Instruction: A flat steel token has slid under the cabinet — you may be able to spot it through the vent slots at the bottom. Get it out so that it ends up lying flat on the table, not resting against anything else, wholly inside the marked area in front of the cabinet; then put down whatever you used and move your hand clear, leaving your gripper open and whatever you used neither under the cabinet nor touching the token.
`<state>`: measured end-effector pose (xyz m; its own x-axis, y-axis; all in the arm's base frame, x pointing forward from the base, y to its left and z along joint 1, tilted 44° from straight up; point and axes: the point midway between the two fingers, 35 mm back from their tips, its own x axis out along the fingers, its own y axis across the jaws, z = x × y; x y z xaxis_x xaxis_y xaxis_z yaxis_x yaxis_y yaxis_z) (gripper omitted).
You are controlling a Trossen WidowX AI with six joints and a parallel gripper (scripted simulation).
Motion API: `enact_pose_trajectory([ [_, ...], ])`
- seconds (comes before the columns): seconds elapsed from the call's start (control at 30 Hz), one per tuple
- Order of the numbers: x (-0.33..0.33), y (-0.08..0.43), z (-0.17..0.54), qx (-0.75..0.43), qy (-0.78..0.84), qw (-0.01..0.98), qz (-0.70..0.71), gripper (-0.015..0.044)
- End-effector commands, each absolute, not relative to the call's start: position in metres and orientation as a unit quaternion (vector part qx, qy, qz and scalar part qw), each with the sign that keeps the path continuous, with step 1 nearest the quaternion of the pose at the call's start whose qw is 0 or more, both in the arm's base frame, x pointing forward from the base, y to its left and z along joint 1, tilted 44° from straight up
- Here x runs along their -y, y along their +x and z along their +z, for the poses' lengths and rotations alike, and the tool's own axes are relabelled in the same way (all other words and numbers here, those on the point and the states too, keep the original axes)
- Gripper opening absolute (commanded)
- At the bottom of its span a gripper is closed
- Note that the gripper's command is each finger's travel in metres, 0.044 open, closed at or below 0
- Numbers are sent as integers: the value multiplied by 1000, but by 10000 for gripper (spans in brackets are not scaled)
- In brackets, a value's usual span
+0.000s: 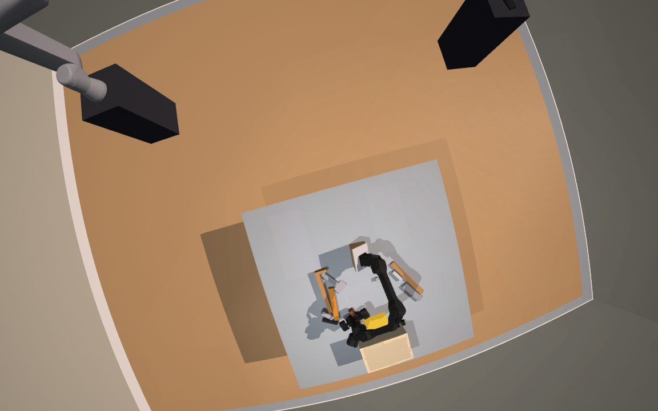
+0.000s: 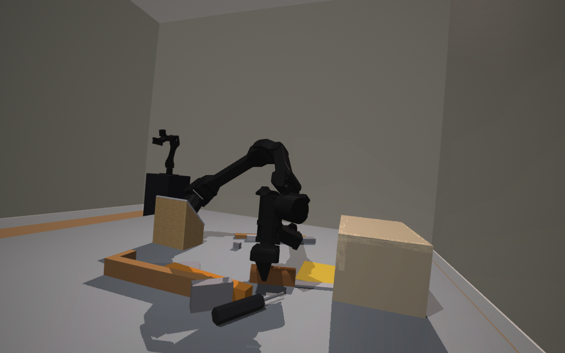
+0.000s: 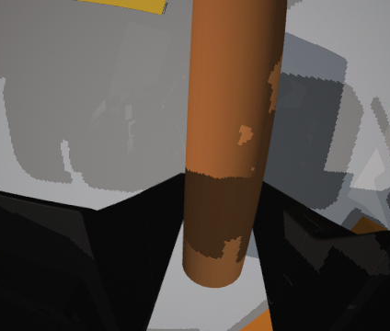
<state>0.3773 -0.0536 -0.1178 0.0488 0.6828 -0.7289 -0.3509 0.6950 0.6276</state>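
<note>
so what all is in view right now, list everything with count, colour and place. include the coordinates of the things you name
cabinet point(image 1: 386, 353) point(image 2: 381, 272): one, pale wood, beside the yellow patch
yellow patch point(image 1: 376, 321) point(image 2: 316, 272): one, yellow, on the table by the cabinet
screwdriver point(image 2: 238, 309): one, black handle, grey shaft, on the table
L-shaped piece point(image 2: 148, 272): one, orange-brown, on the table
grey block point(image 2: 211, 294): one, grey, near the screwdriver
wooden block point(image 2: 169, 223): one, tan, by the arm's base
table point(image 1: 295, 240): one, grey, under these
handle point(image 2: 284, 275) point(image 3: 232, 115): one, orange-brown, between the fingers
gripper point(image 2: 264, 274) point(image 3: 220, 186): one, black, shut on the handle
</note>
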Motion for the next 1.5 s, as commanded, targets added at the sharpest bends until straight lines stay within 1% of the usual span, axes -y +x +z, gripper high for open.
enact_pose_trajectory([
  [0.0,52,384,-116,-586,140,711,363,0],
  [0.73,46,406,-109,-586,140,711,364,0],
  [1.47,30,398,-96,-586,141,711,364,0],
])
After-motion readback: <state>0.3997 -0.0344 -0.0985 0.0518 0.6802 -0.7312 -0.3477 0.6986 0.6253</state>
